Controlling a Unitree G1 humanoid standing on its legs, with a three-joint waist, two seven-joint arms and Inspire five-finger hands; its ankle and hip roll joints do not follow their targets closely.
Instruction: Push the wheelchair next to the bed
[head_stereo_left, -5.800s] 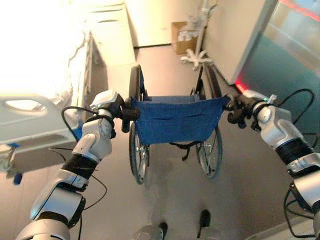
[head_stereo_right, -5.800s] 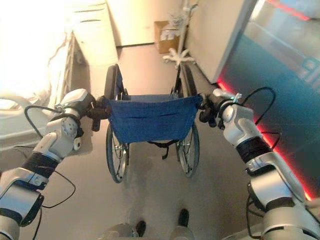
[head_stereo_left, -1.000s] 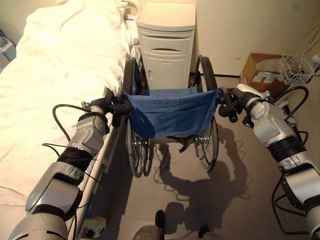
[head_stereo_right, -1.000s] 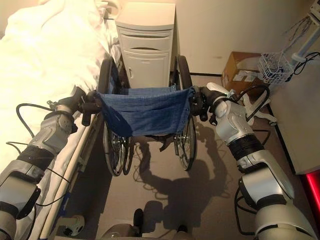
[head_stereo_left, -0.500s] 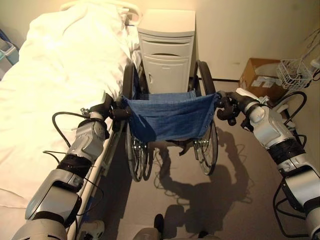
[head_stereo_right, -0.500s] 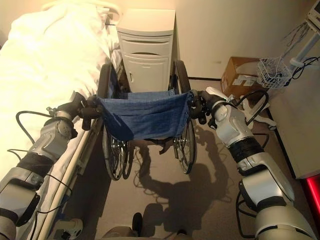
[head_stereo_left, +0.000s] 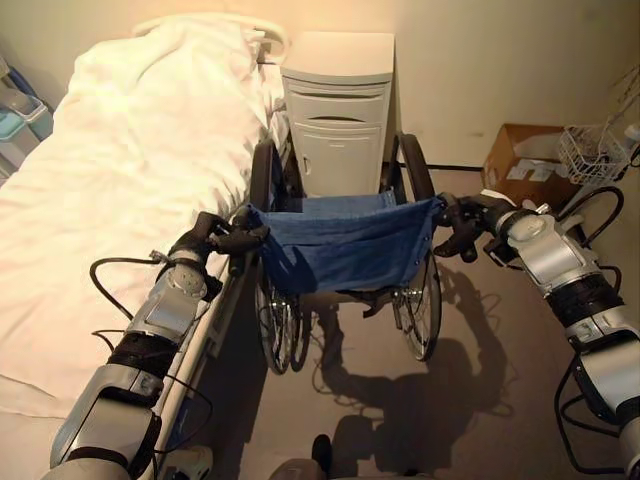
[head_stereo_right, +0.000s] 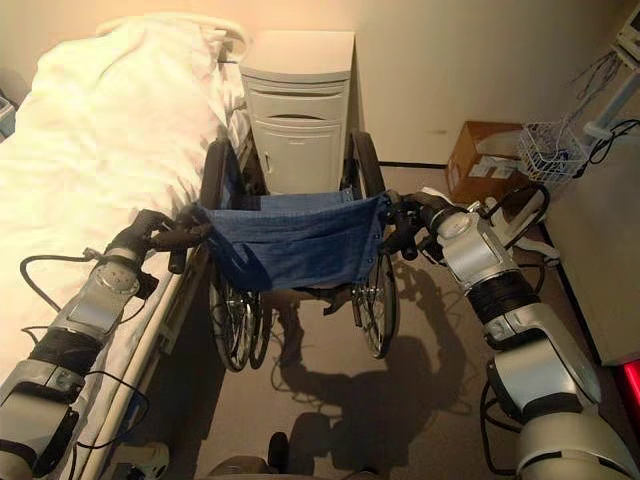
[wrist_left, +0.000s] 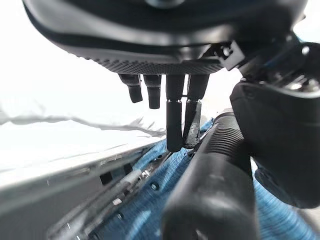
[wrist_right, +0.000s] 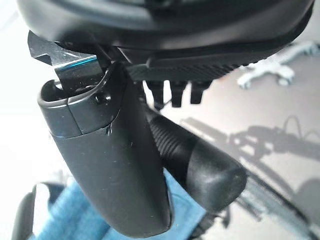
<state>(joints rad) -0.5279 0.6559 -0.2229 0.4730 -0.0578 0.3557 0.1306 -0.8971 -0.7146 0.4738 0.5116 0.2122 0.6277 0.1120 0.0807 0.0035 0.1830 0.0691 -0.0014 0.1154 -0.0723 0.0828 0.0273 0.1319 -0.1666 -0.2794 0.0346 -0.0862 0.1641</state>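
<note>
**A:** Where does the wheelchair (head_stereo_left: 340, 250) stand?

**B:** Alongside the bed (head_stereo_left: 120, 200), with its left wheel just beside the bed frame and its front close to the bedside cabinet (head_stereo_left: 338, 110) against the wall. I'd judge the push nearly finished, because the cabinet leaves little room to roll forward.

**A:** And the hands?

**B:** The right hand (head_stereo_left: 465, 222) is opening around the right push handle (wrist_right: 200, 167). The grip runs between thumb and fingers, but is no longer held firmly. The left hand (head_stereo_left: 210, 235) lies over the left push handle (wrist_left: 215, 190) with slack, fairly straight fingers — resting on it rather than clamping it.

**A:** Why would that side be loose?

**B:** My guess is that the left arm reaches over the mattress edge, so it is cramped. With the chair tucked in, a firm grip there matters less.

**A:** Any risks?

**B:** Pushing on one handle could swing the chair towards the bed frame, or bump the footrests into the cabinet. I can't see the footrests. The cardboard box (head_stereo_left: 525, 160) to the right is well apart — no concern.
</note>
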